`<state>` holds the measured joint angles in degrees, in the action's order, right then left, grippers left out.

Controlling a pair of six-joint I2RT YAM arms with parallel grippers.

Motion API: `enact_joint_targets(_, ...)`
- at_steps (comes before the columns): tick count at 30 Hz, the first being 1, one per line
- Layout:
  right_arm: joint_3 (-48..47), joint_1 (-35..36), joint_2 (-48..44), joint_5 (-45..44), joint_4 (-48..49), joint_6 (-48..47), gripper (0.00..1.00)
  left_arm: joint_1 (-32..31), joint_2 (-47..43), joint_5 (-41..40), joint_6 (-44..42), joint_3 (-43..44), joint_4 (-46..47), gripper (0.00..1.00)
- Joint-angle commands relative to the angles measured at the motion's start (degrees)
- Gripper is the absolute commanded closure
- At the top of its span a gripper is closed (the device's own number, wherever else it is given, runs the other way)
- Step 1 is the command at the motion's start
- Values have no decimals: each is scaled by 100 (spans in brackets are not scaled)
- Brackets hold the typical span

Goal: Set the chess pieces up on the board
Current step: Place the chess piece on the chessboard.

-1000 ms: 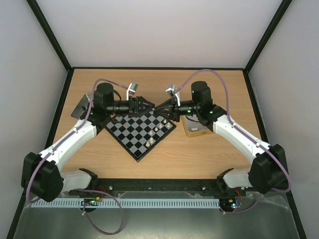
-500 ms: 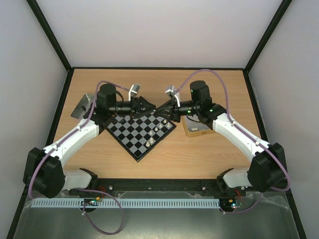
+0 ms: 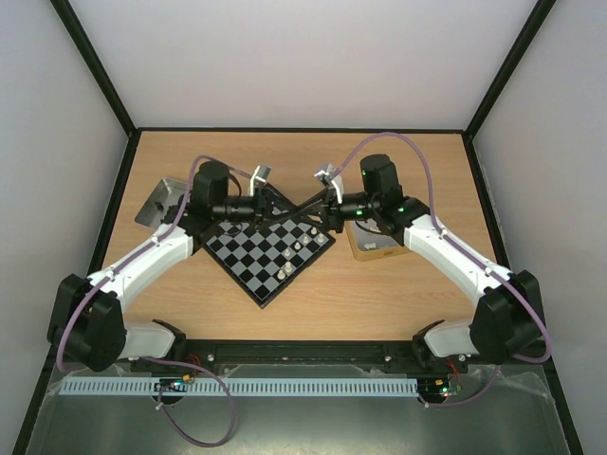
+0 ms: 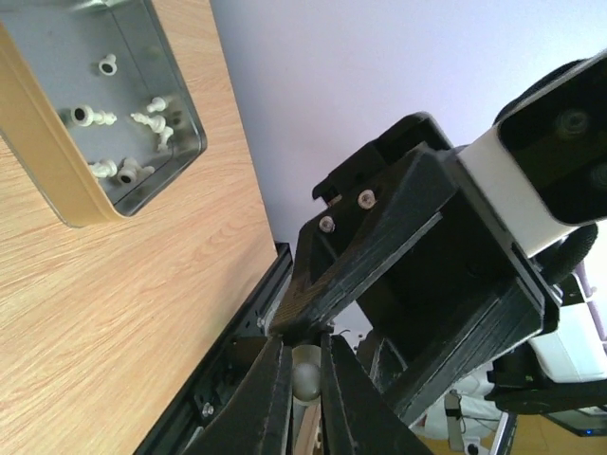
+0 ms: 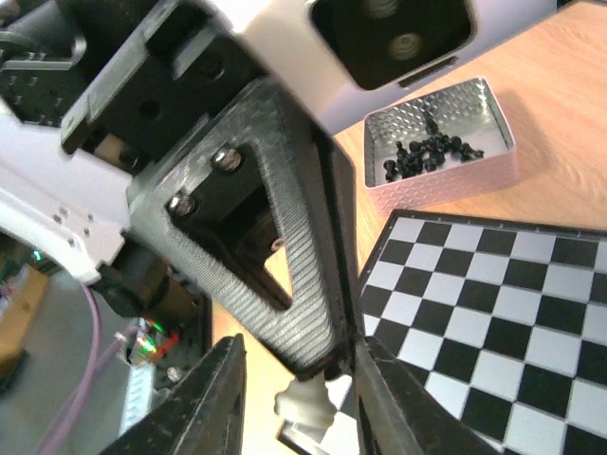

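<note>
Both grippers meet in the air above the far corner of the board (image 3: 270, 254). My left gripper (image 4: 305, 353) is shut on the round head of a white chess piece (image 4: 306, 375). In the right wrist view that same chess piece (image 5: 303, 406) hangs from the left gripper's ribbed fingers (image 5: 303, 284). It sits between the spread fingers of my right gripper (image 5: 302, 379), which is open and not touching it. Several white chess pieces (image 3: 298, 245) stand on the board's right side.
A metal tray (image 3: 155, 201) to the left of the board holds black pieces (image 5: 427, 152). A tan-rimmed tray (image 3: 372, 246) to the right holds loose white pieces (image 4: 133, 118). Black frame bars edge the table.
The left gripper has closed on the white piece held up between the arms. The right gripper's fingers have opened off it. The left wrist has shifted slightly right.
</note>
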<state>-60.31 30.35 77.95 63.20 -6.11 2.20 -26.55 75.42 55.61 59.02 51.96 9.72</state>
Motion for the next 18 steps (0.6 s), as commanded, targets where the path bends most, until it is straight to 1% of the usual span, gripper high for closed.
enact_joint_targets(1, -40, 94, -92, -182, 264, 16, 60, -219, 22, -56, -475, 271, -332, 98)
enact_joint_targets(2, 0, 94, -136, -232, 260, 28, 55, -213, -1, -214, -638, 299, -497, 98)
enact_joint_targets(4, 75, 94, -232, -381, 238, 100, 46, -187, -51, -772, -1159, 418, -1206, 98)
enact_joint_targets(6, 190, 94, -359, -611, 349, 264, 39, -176, -134, -1636, -1685, 540, -1860, 98)
enact_joint_targets(8, 360, 94, -510, -1154, 562, 523, 36, -191, -266, -2614, -2044, 546, -2281, 98)
enact_joint_targets(10, 535, 88, -664, -1944, 802, 886, 34, -279, -402, -3647, -2270, 398, -2482, 98)
enact_joint_targets(12, 673, 85, -789, -2967, 994, 1283, 33, -429, -471, -4518, -2414, 188, -2617, 98)
enact_joint_targets(14, 722, 85, -817, -4159, 992, 1733, 33, -675, -429, -5359, -2514, 72, -2767, 98)
enact_joint_targets(16, 692, 87, -758, -5091, 824, 2030, 33, -886, -289, -5755, -2555, 38, -2930, 98)
enact_joint_targets(18, 672, 85, -698, -5803, 656, 2328, 33, -1104, -122, -6021, -2609, 23, -3029, 98)
